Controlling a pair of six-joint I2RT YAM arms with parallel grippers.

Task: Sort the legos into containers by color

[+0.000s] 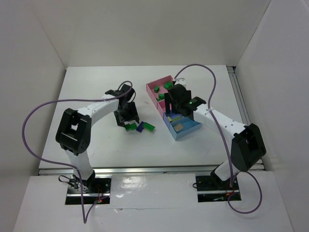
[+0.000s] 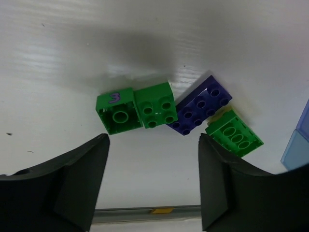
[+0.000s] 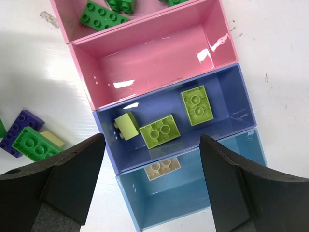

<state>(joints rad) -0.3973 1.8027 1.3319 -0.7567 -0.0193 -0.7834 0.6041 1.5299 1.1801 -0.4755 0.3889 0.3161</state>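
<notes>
containers [image 1: 153, 91] sit right of centre on the tabletop [image 1: 96, 150], row's long axis diagonal, far-left to near-right, pink end far, light blue end near; right wrist view: far pink box [image 3: 145, 17] has dark green legos [image 3: 102, 15] in it, second pink box [image 3: 159, 63] joins it, periwinkle box [image 3: 231, 96] holds three yellow-green bricks [image 3: 160, 131], two of them flat with undersides up, the third smaller, by the left wall; light blue box [image 3: 203, 198] holds a cream brick [image 3: 162, 167]; loose group [image 1: 140, 127] lies on the tabletop just left of the containers, in a short left-to-right line; left wrist view: green square brick marked 3 [image 2: 118, 113] underside up, touching a green two-by-two brick [image 2: 155, 111] studs up; purple brick [image 2: 200, 111] studs up, long axis lower-left to upper-right, its near end at the two-by-two's corner; green long brick [image 2: 235, 136] underside up, long axis upper-left to lower-right, against the purple one's side, a pale yellowish sliver showing at its far edge; left tool [image 2: 153, 159] hangs over this group, jaws wide apart, nothing between them, touching nothing; right tool [image 3: 152, 162] hangs over the periwinkle and light blue boxes, jaws wide apart, holding nothing, clear of the walls
</notes>
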